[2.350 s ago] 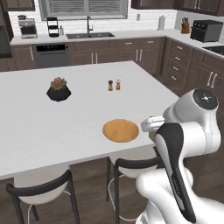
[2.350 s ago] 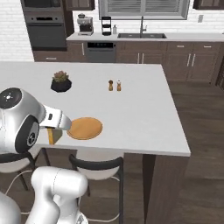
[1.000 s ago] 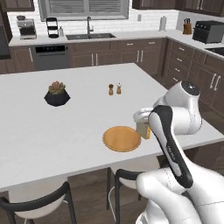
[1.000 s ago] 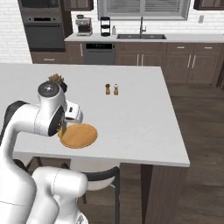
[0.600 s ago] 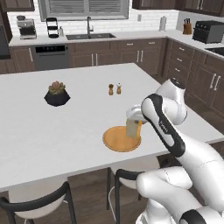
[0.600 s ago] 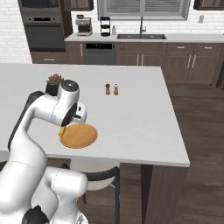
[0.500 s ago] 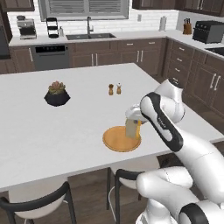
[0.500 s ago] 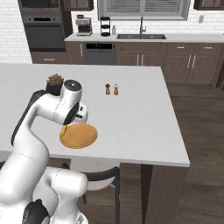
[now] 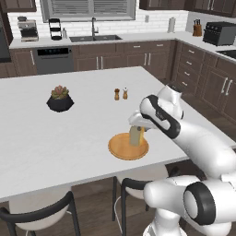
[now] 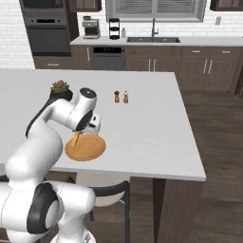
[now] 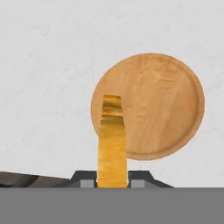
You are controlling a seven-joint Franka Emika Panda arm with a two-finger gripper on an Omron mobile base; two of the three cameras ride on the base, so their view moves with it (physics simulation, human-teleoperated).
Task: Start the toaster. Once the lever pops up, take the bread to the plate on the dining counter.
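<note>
One slice of bread (image 11: pixel 112 140) clamped edge-on between the two tips of the gripper (image 11: pixel 112 179), low in the middle of the hand view, crust golden-orange, hanging down toward the plate (image 11: pixel 162 105). Seen from the hand, overlaps the plate's left rim; cannot tell whether touching the wood or just above it. In the left base view, bread (image 9: pixel 135 135) upright at centre frame, over the back part of the plate (image 9: pixel 120 150), gripper (image 9: pixel 137 125) closed on its top edge. In the right base view, bread (image 10: pixel 76 139) tilted, left of centre, at the plate's (image 10: pixel 90 151) left rim, gripper (image 10: pixel 81 131) just above.

Plate round, orange-brown, flat on the white worktop (image 9: pixel 55 133), near the front edge, at the middle of the left base view and the centre left of the right base view. Worktop (image 10: pixel 152 118) broad and plain.

Further back on the worktop, two small shakers (image 9: pixel 120 94) side by side, well apart from the plate, above centre; shakers (image 10: pixel 120 97) likewise above centre in the right base view. Small potted plant (image 9: pixel 60 98) in a dark pot at the left of the left base view; plant (image 10: pixel 60 88) at upper left in the right base view, partly behind the arm.

Toaster (image 9: pixel 221 33) dark and boxy on the far counter, upper right corner of the left base view.
</note>
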